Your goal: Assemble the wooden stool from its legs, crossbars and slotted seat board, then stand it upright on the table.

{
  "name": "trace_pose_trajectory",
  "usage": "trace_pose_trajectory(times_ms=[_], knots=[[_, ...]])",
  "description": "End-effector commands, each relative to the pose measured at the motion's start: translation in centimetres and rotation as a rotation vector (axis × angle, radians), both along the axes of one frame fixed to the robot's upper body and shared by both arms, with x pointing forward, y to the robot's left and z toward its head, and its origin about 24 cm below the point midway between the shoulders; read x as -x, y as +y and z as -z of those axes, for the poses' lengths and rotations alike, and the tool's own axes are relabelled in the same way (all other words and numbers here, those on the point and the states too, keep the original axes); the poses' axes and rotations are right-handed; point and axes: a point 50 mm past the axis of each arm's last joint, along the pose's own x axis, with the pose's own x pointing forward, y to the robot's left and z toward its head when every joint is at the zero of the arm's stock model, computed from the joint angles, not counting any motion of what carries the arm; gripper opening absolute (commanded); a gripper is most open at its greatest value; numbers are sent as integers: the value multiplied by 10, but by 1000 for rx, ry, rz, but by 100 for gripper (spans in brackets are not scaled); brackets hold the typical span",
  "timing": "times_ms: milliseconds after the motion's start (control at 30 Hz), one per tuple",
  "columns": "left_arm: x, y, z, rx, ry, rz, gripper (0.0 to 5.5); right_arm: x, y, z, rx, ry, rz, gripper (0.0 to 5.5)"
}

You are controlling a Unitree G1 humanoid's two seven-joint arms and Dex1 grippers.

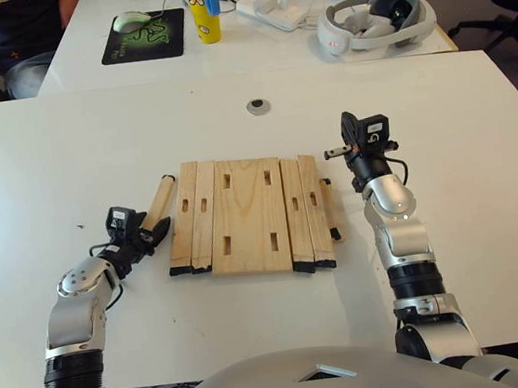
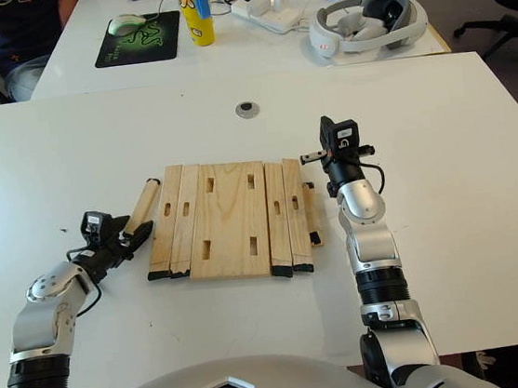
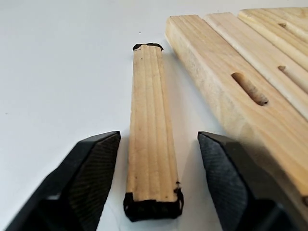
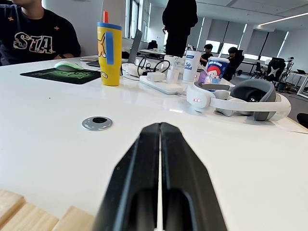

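your left gripper (image 1: 148, 233) sat low at the left centre of the head view. its two black fingers (image 3: 91, 168) were spread apart on either side of the near, black-capped end of a slim pale wooden crossbar (image 1: 160, 201). the bar lay flat on the white table (image 1: 49, 162), straight ahead of the fingers. its long axis ran up-frame, leaning slightly right, nearly in line with the gripper.

just beside it to the right lay the first of two pale slotted wooden legs (image 1: 187, 219). that finger looked to have only a narrow gap to drop into, and the room to move lay on the bar's left.

the broad slotted seat board (image 1: 245, 216) lay flat at mid-frame, with two more legs (image 1: 306, 209) just beside its right edge. your right gripper (image 4: 160, 127), fingers pressed together on nothing, stood raised to the right of the pile, well apart from the crossbar. the left arm was plainly the nearer one, and nothing was joined yet.
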Motion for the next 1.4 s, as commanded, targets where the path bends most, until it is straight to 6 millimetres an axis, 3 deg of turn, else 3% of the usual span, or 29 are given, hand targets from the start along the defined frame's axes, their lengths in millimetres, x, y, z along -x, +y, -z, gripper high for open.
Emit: trace_pose_trajectory(times_ms=[33,267,433,533,633,800,900,1200,1400], knots=[[0,4,1,-70,8,16,235,-4,2,-5,-8,-18,-4,0],[-3,5,0,-100,-13,18,131,-5,3,-5,-11,-21,-5,0],[-15,1,-16,-107,-100,20,131,-7,3,-8,-11,-29,-8,0],[-29,-3,-39,-90,-233,-1,131,-12,4,-19,-29,-58,-24,0],[-40,-14,-66,-42,-380,11,131,-21,12,-40,-222,-34,-111,0],[-42,-52,-102,78,-546,170,131,-14,48,-91,-813,145,-575,75],[-37,-75,-110,131,-581,270,131,-6,56,-109,-988,231,-751,131],[-30,-107,-122,222,-623,367,131,6,71,-112,-1258,454,-851,277],[-26,-115,-119,236,-605,389,131,8,75,-119,-1284,500,-854,280]])
